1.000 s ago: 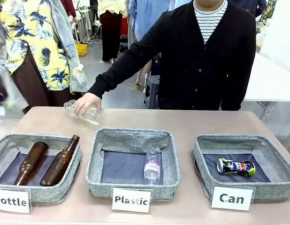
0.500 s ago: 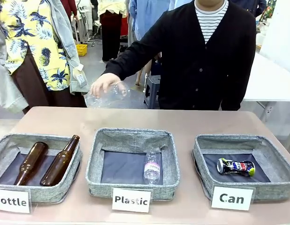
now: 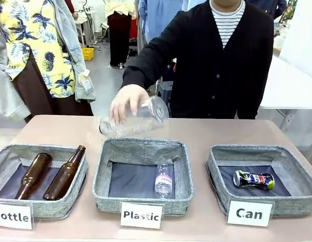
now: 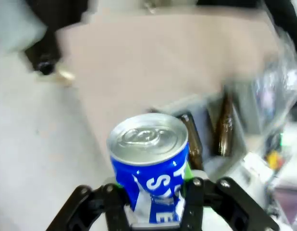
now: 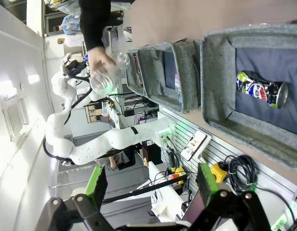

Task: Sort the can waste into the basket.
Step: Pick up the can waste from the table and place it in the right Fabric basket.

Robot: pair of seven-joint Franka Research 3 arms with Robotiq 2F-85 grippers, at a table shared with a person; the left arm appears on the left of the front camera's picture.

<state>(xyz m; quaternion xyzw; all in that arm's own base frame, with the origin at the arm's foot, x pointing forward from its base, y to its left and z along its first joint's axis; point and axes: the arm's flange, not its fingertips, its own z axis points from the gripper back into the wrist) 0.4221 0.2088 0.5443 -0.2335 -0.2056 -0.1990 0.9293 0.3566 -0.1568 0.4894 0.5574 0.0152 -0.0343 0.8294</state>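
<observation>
Blue can [image 4: 149,168] stands upright, lid up, clamped in our left gripper [image 4: 155,204]; our right gripper [image 5: 151,185] gapes. Dented can [image 3: 254,179] lies sideways in the "Can" basket [image 3: 219,176].

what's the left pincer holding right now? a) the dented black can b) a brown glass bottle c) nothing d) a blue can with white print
d: in the left wrist view the left pincer is shut on the blue can, upright with its silver top showing, while the dented black can lies in the Can basket.
</observation>
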